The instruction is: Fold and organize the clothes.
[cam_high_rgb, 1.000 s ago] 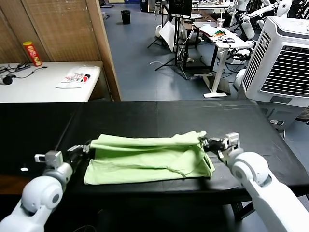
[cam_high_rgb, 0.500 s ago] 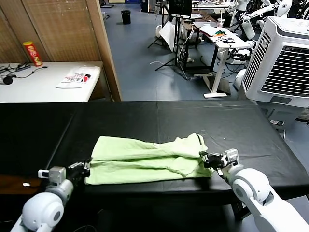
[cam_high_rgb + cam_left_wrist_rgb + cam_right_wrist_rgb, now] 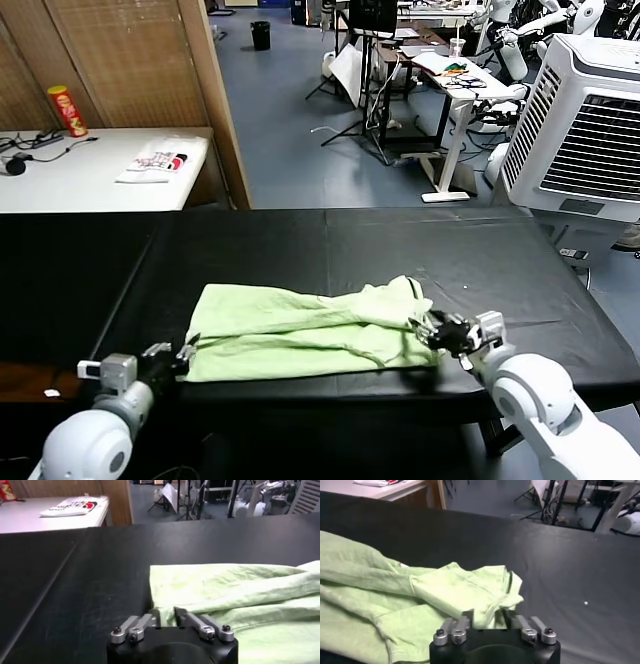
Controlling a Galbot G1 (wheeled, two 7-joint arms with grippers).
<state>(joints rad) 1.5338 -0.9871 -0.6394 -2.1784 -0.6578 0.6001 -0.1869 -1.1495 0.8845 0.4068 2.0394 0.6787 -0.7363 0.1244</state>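
The pale lime-green shirt [image 3: 305, 332] lies folded into a long, rumpled band on the black table [image 3: 400, 245], close to the table's near edge and roughly midway along it. Its layers overlap in loose lengthwise creases, and at the end toward the robot's right the fabric bunches into a small raised peak. The left gripper [image 3: 172, 358] sits low at the shirt's left end, at the table's near edge; in the left wrist view its fingers [image 3: 150, 616] stand apart with the corner of the shirt [image 3: 235, 600] just in front of them, and no cloth is pinched between them. The right gripper [image 3: 440, 331] is at the shirt's right end, beside the bunched peak; in the right wrist view its jaws are spread, and the crumpled cloth [image 3: 455, 592] lies right at them, but whether any fabric touches the fingers [image 3: 464, 621] cannot be told. Beyond the black table, on the robot's left, a white side table [image 3: 60, 180] carries a small white packet with red and black print [image 3: 155, 160] and a red can [image 3: 67, 110].
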